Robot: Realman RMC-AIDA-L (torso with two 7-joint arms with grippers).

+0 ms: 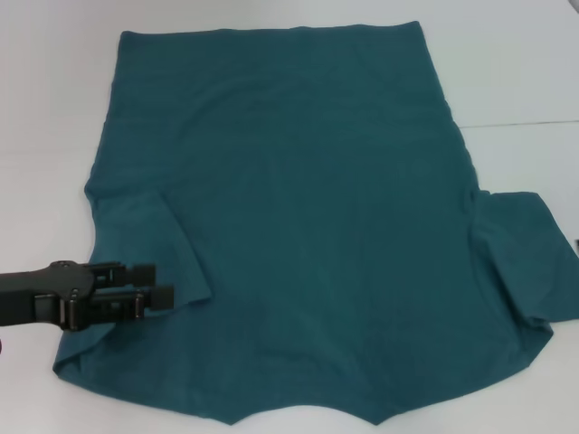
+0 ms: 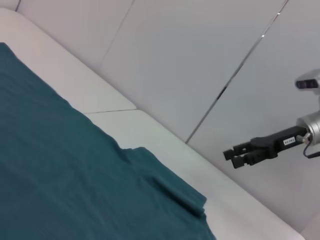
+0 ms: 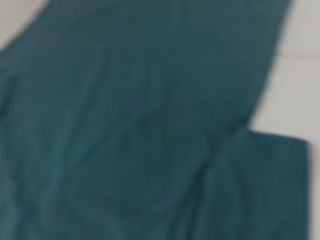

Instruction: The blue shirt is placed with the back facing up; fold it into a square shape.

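The blue shirt [image 1: 317, 217] lies spread flat on the white table [image 1: 54, 108], with its hem at the far edge and its shoulders near me. Its left sleeve [image 1: 167, 249] is folded inward onto the body. The right sleeve [image 1: 520, 258] sticks out sideways. My left gripper [image 1: 161, 282] reaches in from the left well above the near-left shoulder, just beside the folded sleeve's edge. It stands open with a wide gap and no cloth between its fingers. The left wrist view shows my right gripper [image 2: 234, 156] hanging open in the air beyond the table's right side, away from the shirt [image 2: 60, 175].
White table surface surrounds the shirt, with a seam line [image 1: 525, 122] at the right. The left wrist view shows pale wall panels [image 2: 200, 60] behind the table. The right wrist view shows only shirt fabric [image 3: 130, 130] and a strip of table [image 3: 300, 75].
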